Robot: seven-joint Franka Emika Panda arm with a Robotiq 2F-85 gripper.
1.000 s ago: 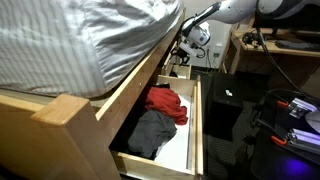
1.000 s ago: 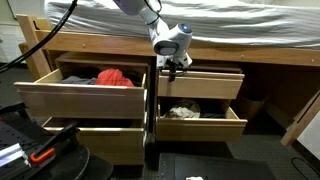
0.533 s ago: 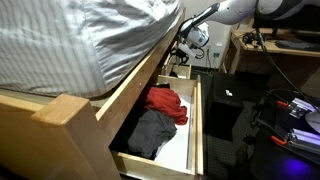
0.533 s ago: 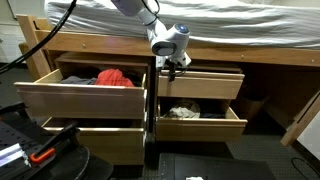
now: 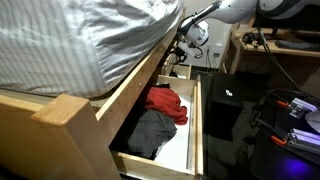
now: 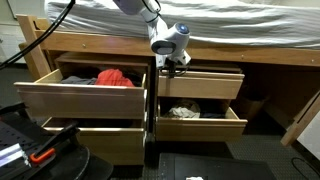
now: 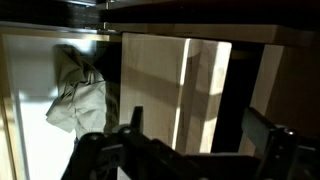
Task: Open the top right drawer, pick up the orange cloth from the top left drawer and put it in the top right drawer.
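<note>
We see the claw (image 6: 172,67) spread wide and empty, right at the upper edge of the top right drawer (image 6: 205,86). The orange cloth (image 6: 115,78) lies in the pulled-out top left drawer (image 6: 80,99), touching a dark grey garment (image 5: 150,132).

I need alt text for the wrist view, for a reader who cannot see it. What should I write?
The dark gripper, open and holding nothing, reaches in from the bottom edge, in front of a pale-wood panel crossed by bands of light. To the left, a crumpled pale cloth lies on a white drawer floor; the top of the picture is in shadow.
</note>
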